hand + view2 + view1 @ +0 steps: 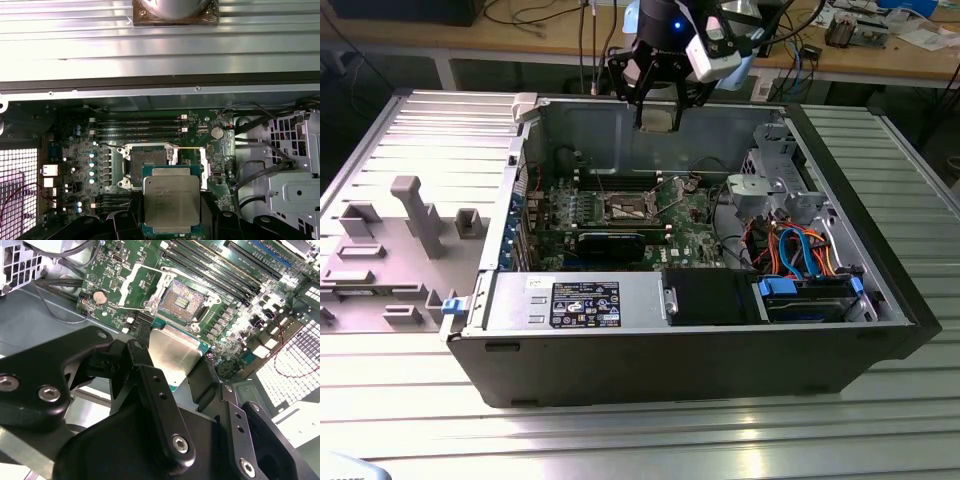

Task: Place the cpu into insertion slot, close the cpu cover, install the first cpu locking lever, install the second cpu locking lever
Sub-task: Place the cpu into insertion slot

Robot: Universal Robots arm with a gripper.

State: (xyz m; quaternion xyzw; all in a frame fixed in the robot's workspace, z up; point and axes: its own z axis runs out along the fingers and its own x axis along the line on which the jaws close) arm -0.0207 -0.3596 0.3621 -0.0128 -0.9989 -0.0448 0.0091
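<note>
My gripper (658, 112) hangs above the open computer case, shut on the cpu (658, 120), a flat square chip with a silver-grey top. In both wrist views the cpu (172, 354) (172, 200) sits between the black fingers (150, 385), level and well above the board. The insertion slot (182, 301) (147, 164) (628, 207) lies bare and dark on the green motherboard, below the chip and slightly off to one side. The cpu cover (131, 275) (206, 167) stands swung open beside the slot. A thin locking lever (189, 148) is raised along the slot's edge.
Memory slots (135, 129) run beside the socket. A black card (612, 243) lies across the board. A drive cage (775, 185) and coloured cables (800, 250) fill the exterior view's right of the case. A grey moulded tray (390, 240) sits on the exterior view's left.
</note>
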